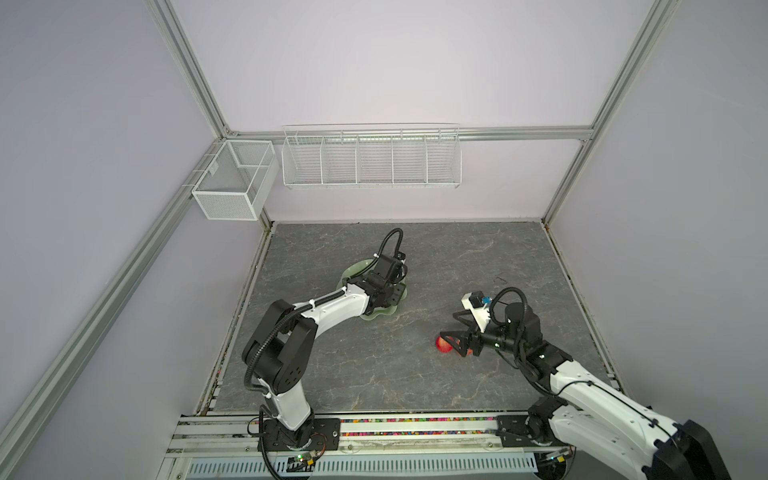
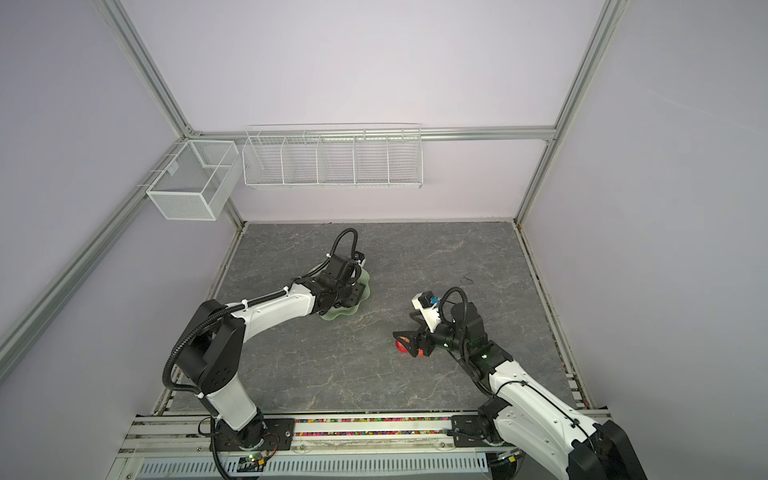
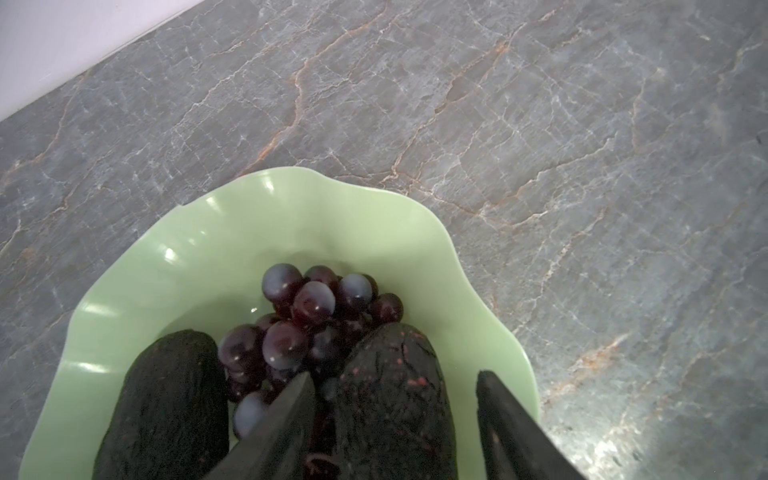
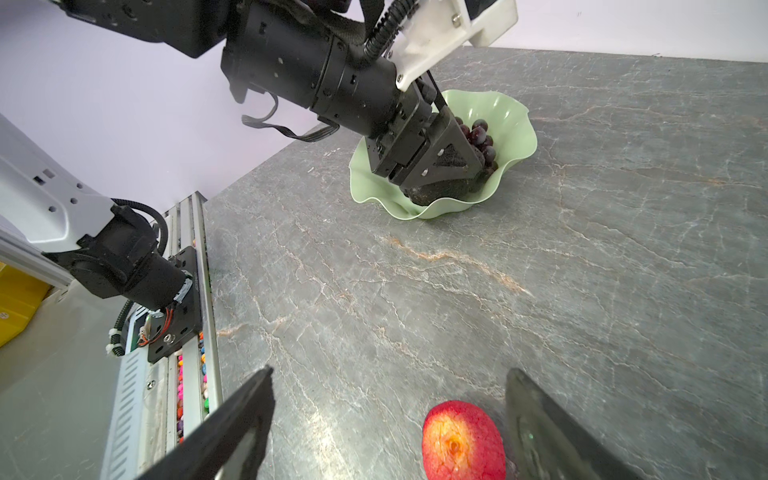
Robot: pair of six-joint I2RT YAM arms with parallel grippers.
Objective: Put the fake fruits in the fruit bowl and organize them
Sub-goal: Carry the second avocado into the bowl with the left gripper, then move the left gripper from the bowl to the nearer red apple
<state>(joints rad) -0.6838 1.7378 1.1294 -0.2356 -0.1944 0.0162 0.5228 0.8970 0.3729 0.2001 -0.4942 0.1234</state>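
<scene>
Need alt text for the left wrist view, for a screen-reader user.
A pale green wavy-rimmed bowl on a grey marbled table holds a dark purple grape bunch, one loose avocado, and a second avocado that the open left tool straddles.

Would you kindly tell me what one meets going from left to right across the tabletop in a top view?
left arm's base → fruit bowl → red apple → right arm's base
</scene>
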